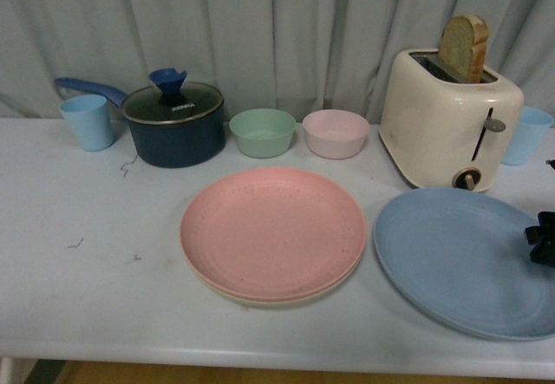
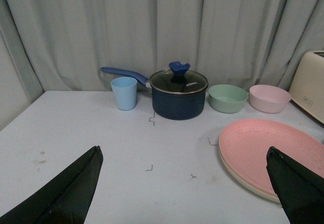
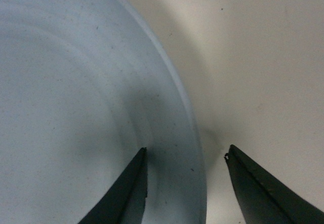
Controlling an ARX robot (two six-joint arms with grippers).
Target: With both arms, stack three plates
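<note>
Right tool: my right tool [image 3: 186,153] has its jaws parted and grips nothing; one finger is over the plate's inside, the other beyond its edge.
Blue plate: the large round matte light blue plate [image 1: 464,263] lies flat on the white tabletop [image 1: 95,271], its rim running between those fingers.
Left tool: my left tool [image 2: 183,149] hangs wide apart and empty.
Stack: near it, the large round speckled pink plate [image 1: 273,228] sits on the cream-beige round plate [image 1: 277,300].
Done: I judge two of three stacked.
Left: grip the blue rim and set that plate on the pink one.
</note>
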